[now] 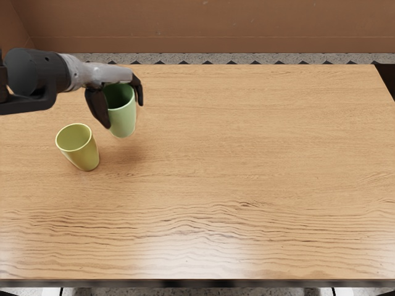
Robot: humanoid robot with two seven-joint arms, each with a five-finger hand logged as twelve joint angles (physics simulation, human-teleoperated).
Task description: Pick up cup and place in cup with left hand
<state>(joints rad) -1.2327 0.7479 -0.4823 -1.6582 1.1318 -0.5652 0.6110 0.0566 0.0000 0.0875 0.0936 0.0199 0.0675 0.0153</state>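
My left hand reaches in from the left edge at the upper left, its fingers and thumb closed around a green cup. The green cup is upright, with its opening partly covered by the hand; a soft shadow lies on the wood below and right of it. A yellow-green cup stands on the table to the lower left of the green one, a small gap apart, its open mouth facing up.
The wooden table fills most of the view, its front edge along the bottom. A brown wall rises behind the far edge, and a dark object shows at the upper right corner.
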